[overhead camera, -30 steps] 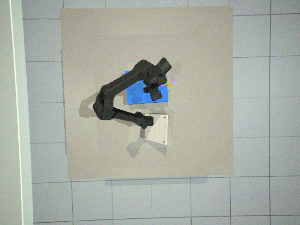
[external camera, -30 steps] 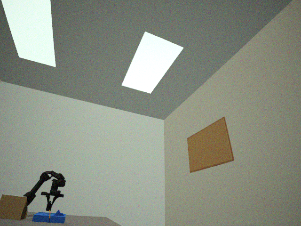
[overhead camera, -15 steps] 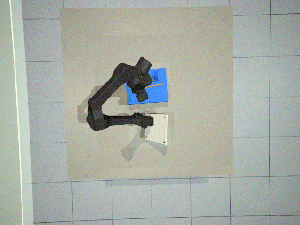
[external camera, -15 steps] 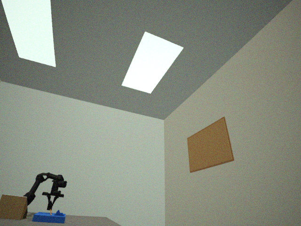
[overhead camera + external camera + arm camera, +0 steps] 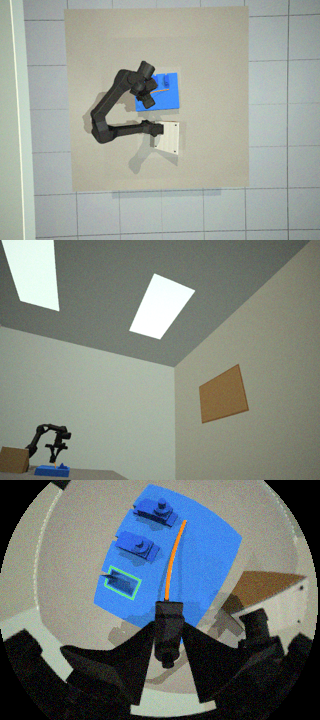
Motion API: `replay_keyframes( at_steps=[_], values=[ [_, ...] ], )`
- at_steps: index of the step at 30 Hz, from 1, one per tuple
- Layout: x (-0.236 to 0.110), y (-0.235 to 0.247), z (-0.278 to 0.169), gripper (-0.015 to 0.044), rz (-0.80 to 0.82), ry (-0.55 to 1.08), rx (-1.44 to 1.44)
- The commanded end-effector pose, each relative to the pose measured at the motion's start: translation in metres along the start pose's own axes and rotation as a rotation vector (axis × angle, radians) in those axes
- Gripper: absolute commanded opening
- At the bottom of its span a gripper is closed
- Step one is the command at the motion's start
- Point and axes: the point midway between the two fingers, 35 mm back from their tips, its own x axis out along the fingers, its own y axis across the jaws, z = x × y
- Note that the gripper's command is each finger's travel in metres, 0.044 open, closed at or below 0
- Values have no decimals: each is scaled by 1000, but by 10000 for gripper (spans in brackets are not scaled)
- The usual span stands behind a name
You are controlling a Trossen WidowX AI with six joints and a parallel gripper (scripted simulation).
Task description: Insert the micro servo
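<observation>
Your arm (image 5: 109,96) (image 5: 36,438) reaches over the blue deck (image 5: 165,99) (image 5: 51,471) (image 5: 210,545). Your gripper (image 5: 52,459) (image 5: 168,624) has its jaws clenched on the dark micro servo (image 5: 169,625), held above the deck, orange cable (image 5: 160,91) (image 5: 55,465) (image 5: 171,562) trailing out; the green-outlined pocket (image 5: 122,583) lies to one side, unfilled.
</observation>
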Motion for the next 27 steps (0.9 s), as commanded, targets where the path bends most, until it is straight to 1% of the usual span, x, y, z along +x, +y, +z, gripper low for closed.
replay_keyframes(
  at_steps=[1, 27],
  values=[
    [-1, 1, -1, 0, 4, 1, -142],
    [-1, 1, -1, 0, 4, -1, -1043]
  ],
)
